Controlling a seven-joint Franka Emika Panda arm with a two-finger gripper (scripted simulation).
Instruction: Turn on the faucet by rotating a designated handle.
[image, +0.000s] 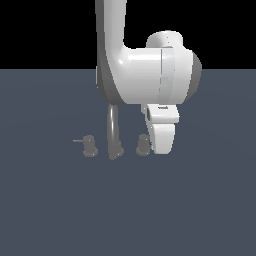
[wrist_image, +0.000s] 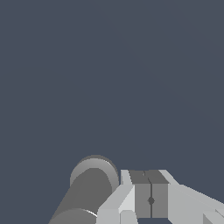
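We've got the gripper (wrist_image: 151, 200) low beside the handle (image: 143, 145), jaws pressed together on nothing, with the faucet (image: 113, 131) spout standing just to the exterior view's left.

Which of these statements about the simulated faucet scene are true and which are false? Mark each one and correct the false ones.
1. The spout stands between two knobs. True.
2. The pincer is wide open. False: its fingers are pressed together.
3. The left knob in the exterior view has a lever pointing left. True.
4. The arm hangs over the left knob. False: it is beside the handle on the exterior view's right.
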